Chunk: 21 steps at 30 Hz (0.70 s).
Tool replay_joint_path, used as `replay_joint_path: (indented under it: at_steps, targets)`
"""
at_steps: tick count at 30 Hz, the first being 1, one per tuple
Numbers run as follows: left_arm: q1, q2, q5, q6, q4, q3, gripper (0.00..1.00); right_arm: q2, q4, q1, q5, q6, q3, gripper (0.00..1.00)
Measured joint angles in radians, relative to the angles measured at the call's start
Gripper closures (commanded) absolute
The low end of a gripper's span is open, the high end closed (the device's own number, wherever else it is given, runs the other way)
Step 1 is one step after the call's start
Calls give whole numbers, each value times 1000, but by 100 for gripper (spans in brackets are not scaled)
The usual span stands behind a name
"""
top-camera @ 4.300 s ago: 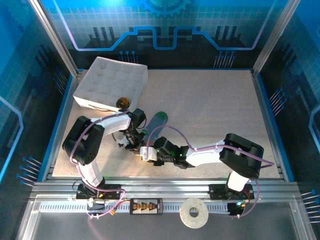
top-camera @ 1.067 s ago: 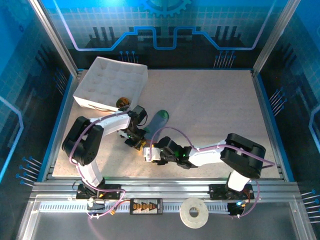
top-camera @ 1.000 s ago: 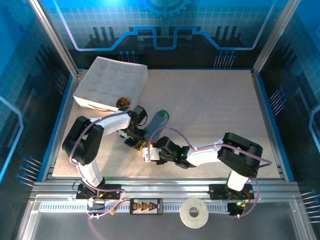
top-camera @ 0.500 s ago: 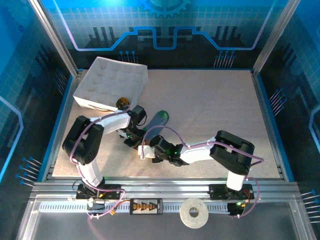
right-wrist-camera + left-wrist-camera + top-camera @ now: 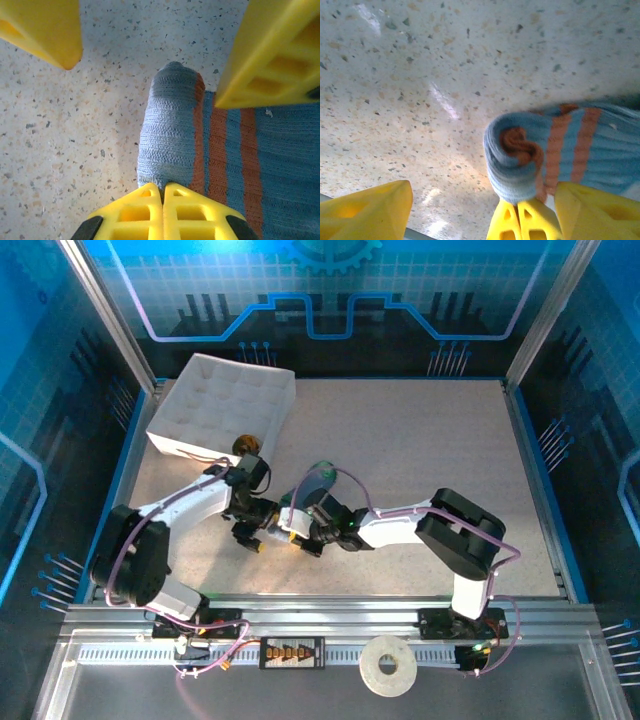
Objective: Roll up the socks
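A blue-grey sock (image 5: 317, 483) with orange stripes and a green toe lies on the table, its cuff end rolled into a tight coil (image 5: 516, 159). My left gripper (image 5: 484, 199) stands open, with one yellow finger on each side of the coil and neither touching it. In the top view the left gripper (image 5: 252, 531) is just left of the sock. My right gripper (image 5: 163, 190) is shut, its tips pressed against the near end of the rolled part (image 5: 169, 134). I cannot see fabric between them. In the top view the right gripper (image 5: 293, 523) meets the sock from the near side.
A white compartment box (image 5: 225, 400) stands at the back left, with a small dark olive-brown bundle (image 5: 245, 447) at its near corner. A white tape roll (image 5: 388, 667) rests on the front rail. The speckled table to the right of the sock is bare.
The left gripper has opened, let go of the roll, and its arm has swung left. The right gripper has shut and moved up-left to the sock's rolled end.
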Motion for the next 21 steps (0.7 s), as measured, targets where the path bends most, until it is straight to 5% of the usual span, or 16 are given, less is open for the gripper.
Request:
replay_joint_path:
  at_steps: [10, 21]
  targets:
    - [-7, -115, 1, -25, 162, -141, 40, 69, -59, -129, -298, 163, 72, 100]
    - [-75, -31, -10, -48, 325, -156, 48, 151, -120, -214, -520, 309, 145, 100]
